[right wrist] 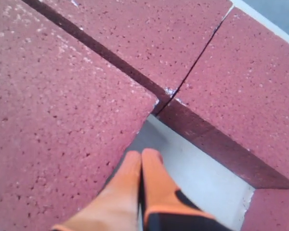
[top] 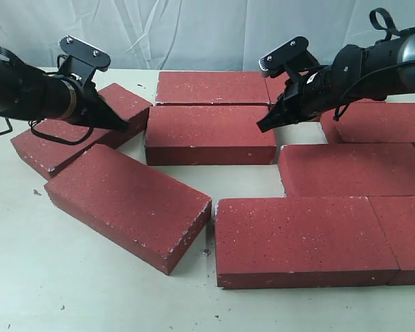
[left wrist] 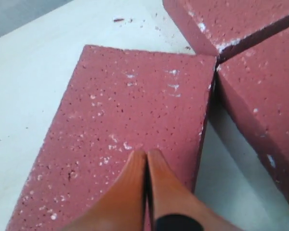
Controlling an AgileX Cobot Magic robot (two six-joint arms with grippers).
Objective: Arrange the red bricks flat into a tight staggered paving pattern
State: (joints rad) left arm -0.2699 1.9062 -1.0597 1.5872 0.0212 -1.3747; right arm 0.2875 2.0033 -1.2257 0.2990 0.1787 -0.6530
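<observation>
- I see the left pincer closed and empty, tip over a slanted brick;
- right pincer closed too, above bare desk between bricks;
- all three views show the red bricks lying flat.

Robot lab test bench, staged tabletop setup. Signs: plain off-white tabletop; wrinkled pale sheet backdrop hung behind; two black robot arms, left arm and right arm, with loose exposed cable; red bricks laid on bench as test material.
</observation>
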